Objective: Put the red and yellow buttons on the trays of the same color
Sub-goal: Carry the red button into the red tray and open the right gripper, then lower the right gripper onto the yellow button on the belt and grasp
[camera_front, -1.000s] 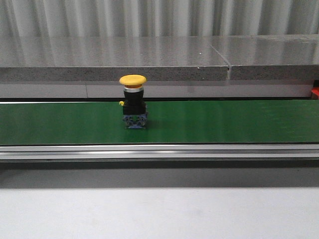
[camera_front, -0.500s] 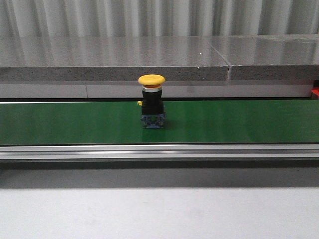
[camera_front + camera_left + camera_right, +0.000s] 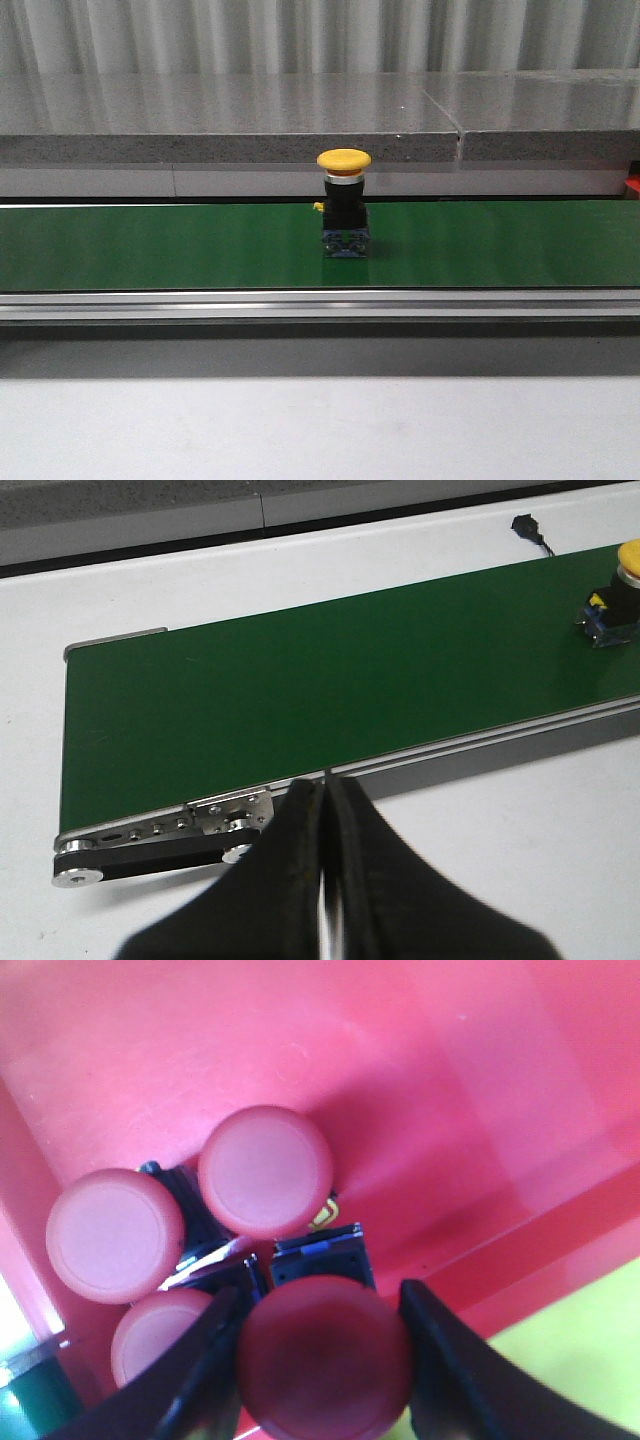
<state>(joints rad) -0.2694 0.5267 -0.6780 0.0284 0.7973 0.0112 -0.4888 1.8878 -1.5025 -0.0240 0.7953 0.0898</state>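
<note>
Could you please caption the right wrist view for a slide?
Right gripper holds a red button over the red tray, three buttons already inside.

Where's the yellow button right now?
In the front view the yellow button stands upright on the green belt, just right of centre. The left wrist view shows it far from the left gripper.

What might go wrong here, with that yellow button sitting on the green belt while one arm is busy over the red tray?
The right gripper holds a red button right beside three others crowded in the red tray; released there, it may bump them and topple. Meanwhile the yellow button stands upright on the green belt, and the left gripper, shut and off the belt's end, looks poorly placed to catch it.
</note>
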